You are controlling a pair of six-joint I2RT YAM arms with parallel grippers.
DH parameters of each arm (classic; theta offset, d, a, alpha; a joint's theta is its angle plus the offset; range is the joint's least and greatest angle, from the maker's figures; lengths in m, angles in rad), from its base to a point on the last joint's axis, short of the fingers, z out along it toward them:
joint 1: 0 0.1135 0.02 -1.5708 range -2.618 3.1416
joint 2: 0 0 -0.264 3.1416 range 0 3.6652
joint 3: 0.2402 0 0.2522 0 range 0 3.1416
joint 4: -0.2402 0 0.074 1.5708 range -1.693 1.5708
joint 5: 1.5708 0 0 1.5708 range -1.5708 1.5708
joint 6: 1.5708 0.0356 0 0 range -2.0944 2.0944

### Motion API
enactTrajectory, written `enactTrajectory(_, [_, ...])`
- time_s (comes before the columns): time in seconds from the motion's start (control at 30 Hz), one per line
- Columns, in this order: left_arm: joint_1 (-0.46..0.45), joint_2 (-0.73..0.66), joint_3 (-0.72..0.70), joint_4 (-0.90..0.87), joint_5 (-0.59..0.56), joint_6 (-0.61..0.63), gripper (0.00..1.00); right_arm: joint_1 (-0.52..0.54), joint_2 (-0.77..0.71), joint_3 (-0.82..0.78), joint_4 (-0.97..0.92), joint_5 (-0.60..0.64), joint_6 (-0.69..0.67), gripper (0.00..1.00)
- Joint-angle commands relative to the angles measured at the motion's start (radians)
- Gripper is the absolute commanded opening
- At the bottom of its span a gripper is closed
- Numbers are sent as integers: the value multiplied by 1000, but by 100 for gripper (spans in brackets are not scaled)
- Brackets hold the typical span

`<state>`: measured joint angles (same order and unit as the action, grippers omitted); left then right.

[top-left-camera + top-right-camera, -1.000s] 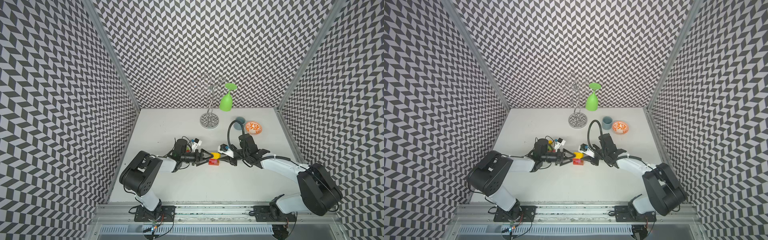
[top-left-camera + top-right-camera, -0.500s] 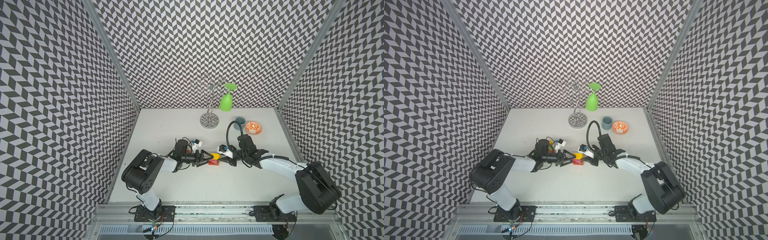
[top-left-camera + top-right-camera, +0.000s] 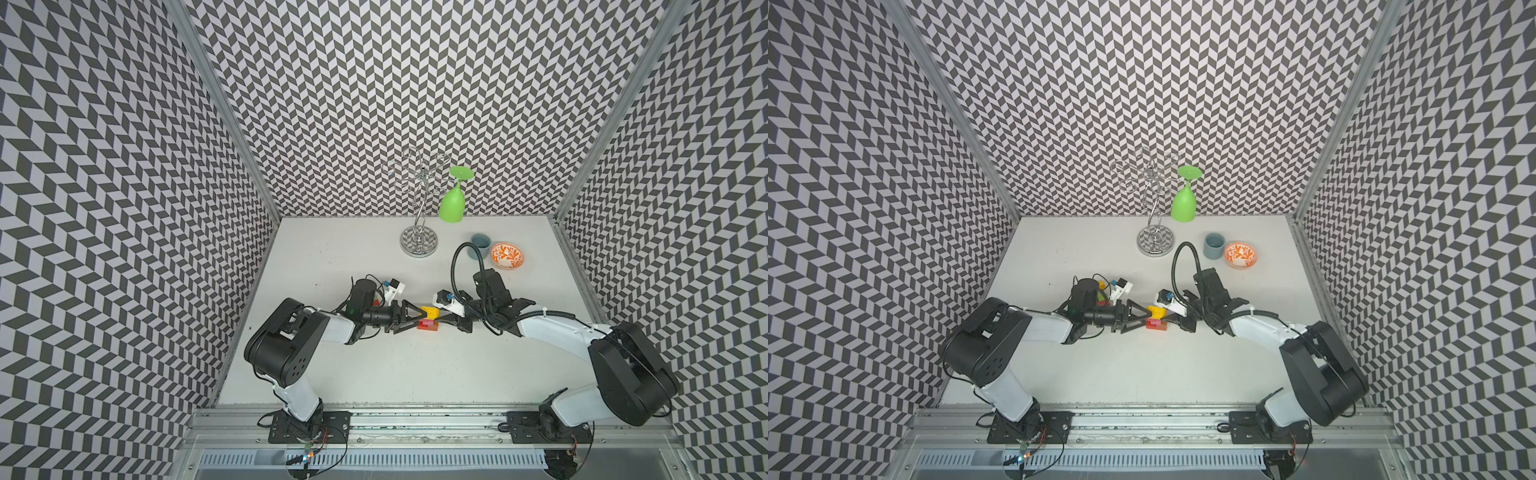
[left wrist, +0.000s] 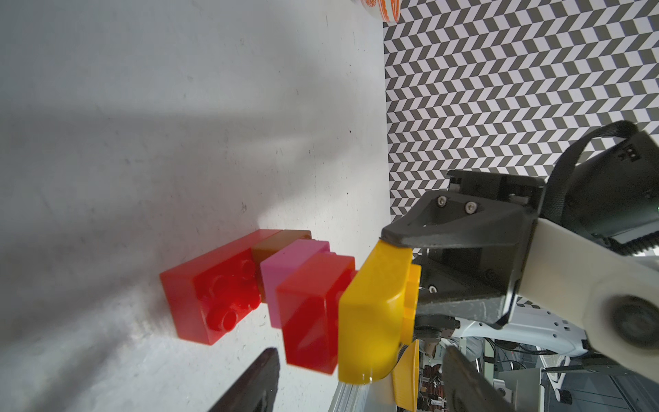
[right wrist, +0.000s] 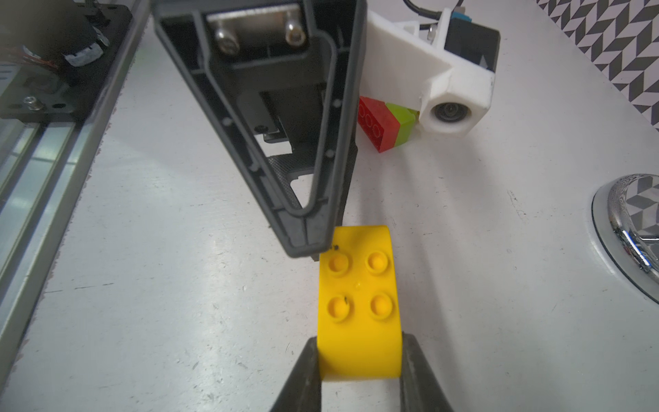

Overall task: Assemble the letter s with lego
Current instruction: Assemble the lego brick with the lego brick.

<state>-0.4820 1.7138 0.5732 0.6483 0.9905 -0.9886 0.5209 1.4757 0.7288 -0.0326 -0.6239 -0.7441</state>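
Right gripper (image 5: 358,353) clamped the yellow brick (image 5: 358,296) atop the red-pink stack (image 4: 221,289) mid-table. Left gripper (image 3: 415,322) stood half open astride it, holding nothing. Maybe half done: a red brick (image 5: 374,123) and a green brick (image 5: 403,123) lay unused.

Left arm (image 3: 332,328) and right arm (image 3: 548,332) stretch low over the desk (image 3: 415,374), meeting at the yellow brick (image 3: 429,311) from opposite sides. The right jaws clamp the yellow brick's sides. The left jaws stand parted, one tip at its corner.
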Motion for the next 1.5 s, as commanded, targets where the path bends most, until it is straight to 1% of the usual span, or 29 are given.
enactTrajectory(0.0, [-9, 12, 28, 20, 15, 11, 73, 6, 12, 27, 6, 8, -12, 8])
enactTrajectory(0.2, [-11, 16, 28, 13, 12, 16, 73, 10, 1, 26, 18, 7, -1, 9])
enactTrajectory(0.43, [-11, 23, 32, 11, 11, 15, 69, 10, -1, 24, 13, 15, -5, 8])
enactTrajectory(0.67, [-10, 17, 32, 28, 16, 4, 69, 11, -6, 26, 17, 16, -4, 8])
enactTrajectory(1.47, [-9, 53, 44, 1, 8, 25, 63, 11, 6, 28, -13, 33, -15, 8])
